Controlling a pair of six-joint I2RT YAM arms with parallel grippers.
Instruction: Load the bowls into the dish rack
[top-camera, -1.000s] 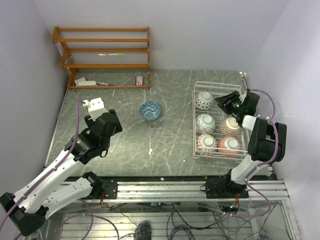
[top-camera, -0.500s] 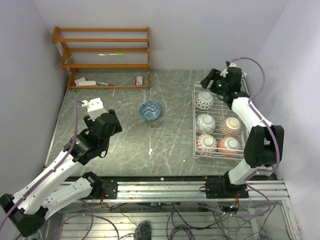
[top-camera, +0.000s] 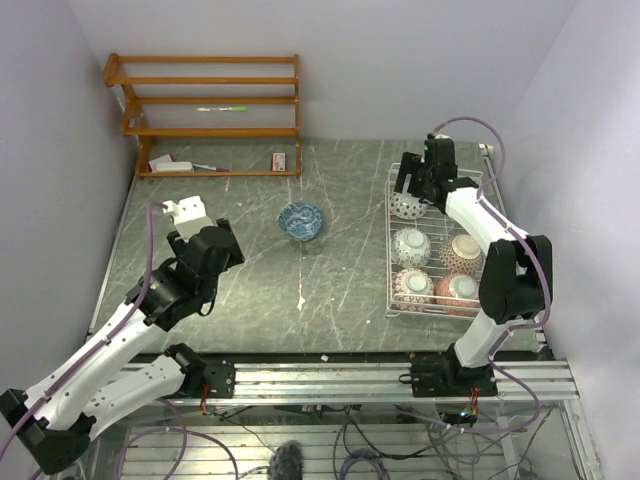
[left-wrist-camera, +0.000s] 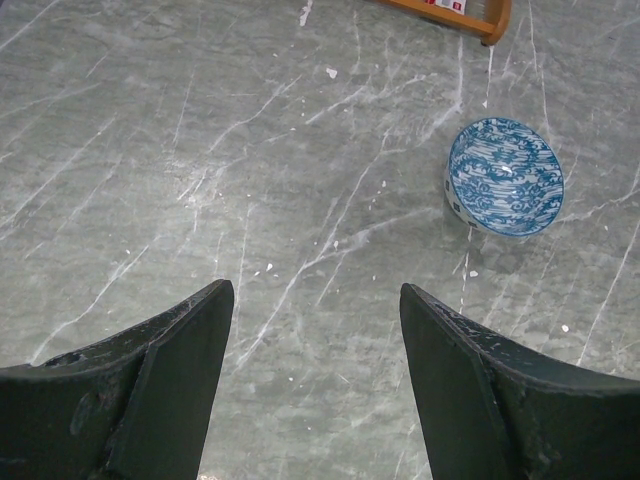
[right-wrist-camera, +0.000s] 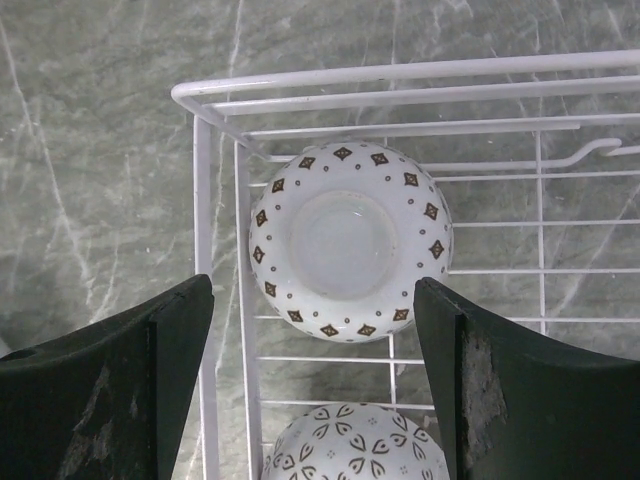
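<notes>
The white wire dish rack (top-camera: 478, 215) stands at the right and holds several bowls, all bottom up. My right gripper (top-camera: 409, 180) hangs open above the rack's far left corner. Straight below it, between the spread fingers, lies a white bowl with brown diamonds (right-wrist-camera: 350, 243), apart from both fingers (right-wrist-camera: 160, 380). A second patterned bowl (right-wrist-camera: 350, 445) sits in front of it. One blue-patterned bowl (top-camera: 301, 221) stands upright on the table, outside the rack. My left gripper (left-wrist-camera: 315, 292) is open and empty, over the bare table, with the blue bowl (left-wrist-camera: 504, 176) ahead to its right.
An orange-brown wooden shelf unit (top-camera: 210, 115) stands at the far left against the wall, with small items on its lowest board. Its foot (left-wrist-camera: 470, 10) shows at the top of the left wrist view. The rack's white rim (right-wrist-camera: 203, 200) runs beside my right gripper's left finger.
My right arm has swung from the rack's right side to above its far left corner, and its jaws have spread wider. The left arm and the blue bowl have not moved.
</notes>
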